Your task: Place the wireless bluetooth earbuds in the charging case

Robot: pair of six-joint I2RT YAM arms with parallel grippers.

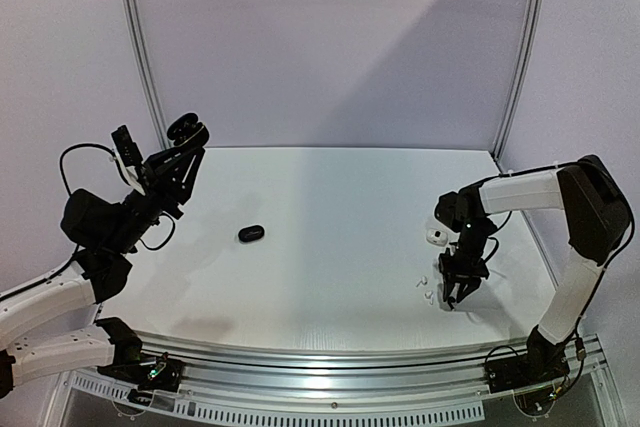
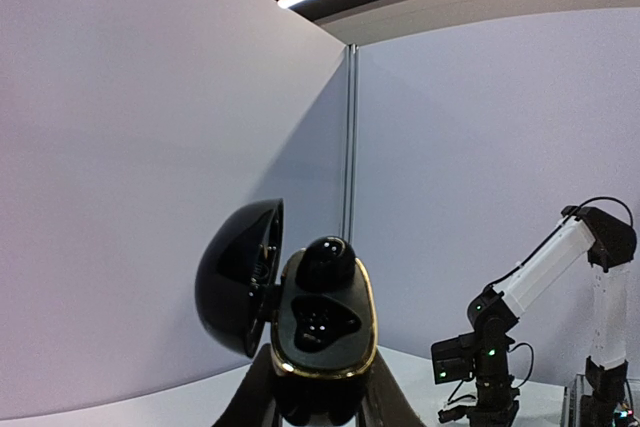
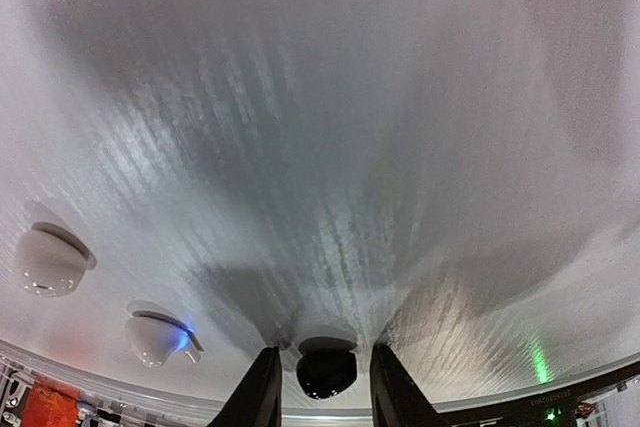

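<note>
- The left gripper (image 1: 186, 135), raised high, pinches an open black case (image 2: 322, 337); one black earbud (image 2: 326, 262) sits inside it.
- A closed black case (image 1: 251, 233) lies on the table (image 1: 340, 197).
- Two white earbuds (image 3: 48, 262) lie beside the right gripper (image 3: 325, 352), whose fingers stand slightly spread around another black earbud (image 3: 326, 375) on the table.

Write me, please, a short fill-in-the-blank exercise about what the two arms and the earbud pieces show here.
The left gripper grips a glossy black oval charging case whose lid stands ____.
Between the right gripper's fingers sits a tiny glossy ____ earbud.
Left of it in the right wrist view lie ____ small white earbuds.
Missing words: open; black; two.
</note>
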